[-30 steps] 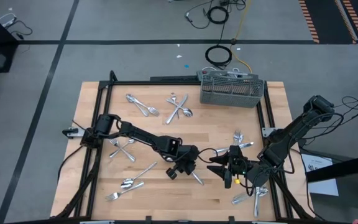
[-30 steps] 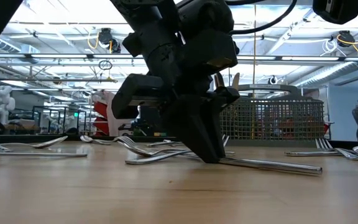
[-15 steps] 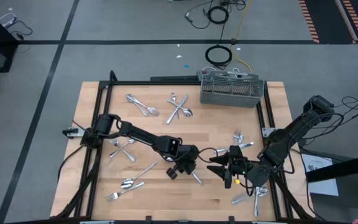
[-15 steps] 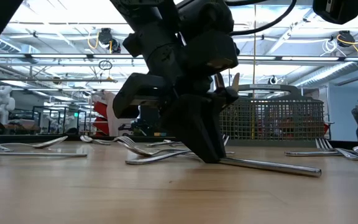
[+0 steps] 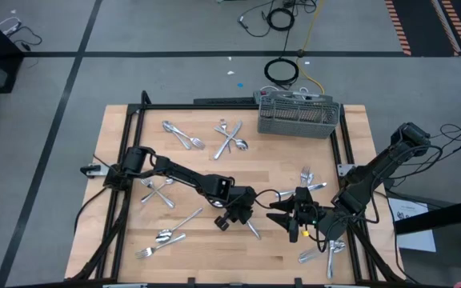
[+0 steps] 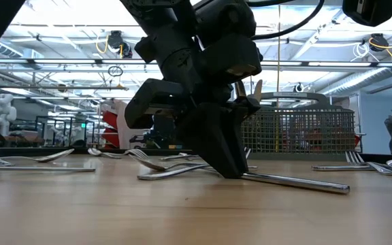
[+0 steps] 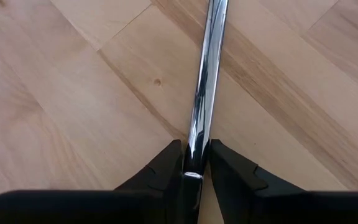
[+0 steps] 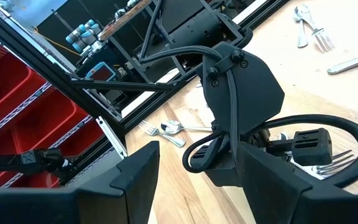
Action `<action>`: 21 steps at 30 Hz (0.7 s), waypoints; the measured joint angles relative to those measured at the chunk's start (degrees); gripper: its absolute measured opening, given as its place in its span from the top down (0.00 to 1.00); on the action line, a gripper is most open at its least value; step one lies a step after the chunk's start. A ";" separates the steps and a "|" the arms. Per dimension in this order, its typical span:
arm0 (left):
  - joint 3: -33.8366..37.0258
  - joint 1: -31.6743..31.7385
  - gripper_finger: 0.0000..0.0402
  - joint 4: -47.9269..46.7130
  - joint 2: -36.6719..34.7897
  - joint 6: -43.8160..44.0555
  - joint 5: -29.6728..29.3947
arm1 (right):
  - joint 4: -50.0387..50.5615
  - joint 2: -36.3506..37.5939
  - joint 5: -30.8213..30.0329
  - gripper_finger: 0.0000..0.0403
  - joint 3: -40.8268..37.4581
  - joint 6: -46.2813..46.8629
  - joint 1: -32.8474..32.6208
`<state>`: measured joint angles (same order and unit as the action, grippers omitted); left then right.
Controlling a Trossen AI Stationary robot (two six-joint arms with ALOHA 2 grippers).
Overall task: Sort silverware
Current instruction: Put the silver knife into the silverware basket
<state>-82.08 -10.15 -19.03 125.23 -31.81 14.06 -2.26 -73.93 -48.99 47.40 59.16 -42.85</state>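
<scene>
Loosening over the last second, the left hand (image 7: 192,171) fingers flanked a knife (image 7: 205,81) lying flat on the desk (image 5: 206,240) centre; release appeared underway. Right hand (image 5: 281,217) waited nearby, open, empty.

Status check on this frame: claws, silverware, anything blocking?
Left claw down at table centre, fingers straddling a knife handle lying flat. Right claw open, waiting alongside, empty. Other silverware scattered; caddy at far edge. Nothing blocking.

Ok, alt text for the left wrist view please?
The left gripper has its two dark fingers either side of a slim shiny silver metal utensil handle, which lies flat on the pale wooden plank table and runs away from the camera.
</scene>
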 joint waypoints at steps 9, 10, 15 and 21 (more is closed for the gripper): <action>0.00 0.00 0.77 0.28 0.00 -0.02 0.02 | 0.00 -0.01 0.02 0.50 0.00 -0.02 -0.01; 0.00 0.00 0.77 0.32 0.00 -0.02 0.02 | 0.00 0.00 0.02 0.50 0.00 0.00 0.00; 0.00 0.00 0.80 0.39 0.00 -0.07 0.04 | 0.00 0.00 0.02 0.50 0.00 -0.02 -0.02; 0.00 -0.02 0.83 0.44 0.00 -0.09 0.07 | 0.00 0.00 0.04 0.50 0.00 0.14 0.00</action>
<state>-82.08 -10.17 -18.59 125.23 -31.90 14.13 -2.26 -73.93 -48.96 47.40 59.30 -42.85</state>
